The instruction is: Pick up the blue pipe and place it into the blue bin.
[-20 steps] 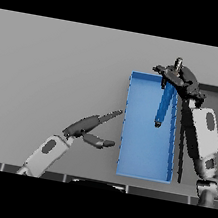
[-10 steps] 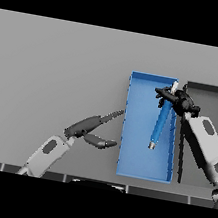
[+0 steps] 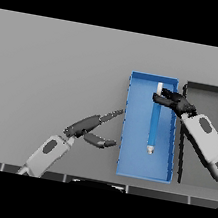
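The blue pipe [image 3: 153,126] lies lengthwise inside the blue bin [image 3: 127,160], its white end toward the far wall. My right hand [image 3: 177,104] reaches in over the bin's right wall, and its fingers [image 3: 163,96] are open, their tips just over the pipe's upper part. My left hand [image 3: 88,126] hovers over the table just left of the bin, with fingers straight, thumb apart and nothing in it.
A dark grey bin [image 3: 209,88] stands directly right of the blue bin, and my right forearm [image 3: 204,139] crosses over it. Grey table stretches to the left and far side.
The right hand has come down and toward me with the pipe. The pipe has gone from hanging tilted over the bin to lying flat in it. The left hand barely moved.
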Motion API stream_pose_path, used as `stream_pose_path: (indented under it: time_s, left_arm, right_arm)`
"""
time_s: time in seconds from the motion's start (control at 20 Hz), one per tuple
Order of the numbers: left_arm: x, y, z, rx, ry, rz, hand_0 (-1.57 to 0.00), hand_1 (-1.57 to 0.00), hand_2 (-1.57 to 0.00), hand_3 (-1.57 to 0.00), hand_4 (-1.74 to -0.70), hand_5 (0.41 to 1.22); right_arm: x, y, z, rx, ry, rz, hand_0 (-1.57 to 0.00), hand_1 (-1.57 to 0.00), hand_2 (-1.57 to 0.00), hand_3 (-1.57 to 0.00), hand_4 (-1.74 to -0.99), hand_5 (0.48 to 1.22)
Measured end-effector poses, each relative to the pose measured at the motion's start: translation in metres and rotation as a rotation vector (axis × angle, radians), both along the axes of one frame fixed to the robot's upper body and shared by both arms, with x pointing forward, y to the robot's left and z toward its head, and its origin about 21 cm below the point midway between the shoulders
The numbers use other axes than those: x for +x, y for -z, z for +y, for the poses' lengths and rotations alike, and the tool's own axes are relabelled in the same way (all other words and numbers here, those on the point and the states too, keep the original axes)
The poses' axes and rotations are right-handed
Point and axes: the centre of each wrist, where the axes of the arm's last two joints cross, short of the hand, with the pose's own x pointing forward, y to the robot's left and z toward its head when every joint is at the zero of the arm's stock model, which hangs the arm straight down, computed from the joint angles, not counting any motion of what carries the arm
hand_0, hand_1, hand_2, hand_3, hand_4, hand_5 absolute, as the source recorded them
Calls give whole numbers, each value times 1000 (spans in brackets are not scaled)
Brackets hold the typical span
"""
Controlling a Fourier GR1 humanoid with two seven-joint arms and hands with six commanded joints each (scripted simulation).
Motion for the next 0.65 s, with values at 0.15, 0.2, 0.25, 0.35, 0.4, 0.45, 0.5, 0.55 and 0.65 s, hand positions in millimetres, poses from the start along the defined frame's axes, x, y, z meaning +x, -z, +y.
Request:
stream_pose_path:
  time_s: [0.15, 0.2, 0.25, 0.35, 0.4, 0.45, 0.5, 0.55, 0.65]
  left_arm:
    - [0, -2, 1, 5, -6, -1, 1, 1, 1, 1, -881, 474]
    - [0, -1, 0, 18, -10, 5, 1, 1, 1, 1, -882, 474]
    - [-2, 0, 0, 8, -1, 4, 1, 1, 1, 1, -883, 473]
    - [-2, 1, 2, 2, -5, -2, 1, 1, 1, 1, -885, 476]
    - [-2, 0, 2, 1, -3, -4, 1, 1, 1, 1, -886, 476]
    - [-3, -1, 3, 0, -6, -6, 1, 1, 1, 1, -885, 478]
    - [-2, -3, 2, 0, -7, -10, 1, 1, 1, 1, -885, 479]
    - [0, -5, 1, 4, -9, -8, 1, 1, 1, 1, -885, 480]
    - [6, -10, -4, 11, -10, -2, 1, 1, 1, 1, -885, 480]
  right_arm:
    - [3, 1, -3, 3, 2, -5, -301, -147, -65, -21, -1152, 778]
    - [1, 2, -2, 1, 0, -13, -241, -117, -52, -16, -1153, 777]
    - [0, 7, -2, 10, -15, -7, -192, -94, -41, -13, -1156, 790]
    - [1, 3, -4, 29, -21, -10, -123, -60, -26, -8, -1154, 809]
    - [-1, 5, 1, 54, -20, -4, -167, -90, -29, -6, -1152, 809]
    - [-1, 3, 0, 51, -11, -12, -212, -100, -24, -5, -1152, 804]
    - [1, 2, -1, 40, -13, -22, -212, -100, -24, -5, -1152, 802]
    - [2, 3, 0, 40, -15, -18, -212, -100, -24, -5, -1152, 795]
    - [0, 6, 3, 34, -25, -16, -212, -100, -24, -5, -1152, 798]
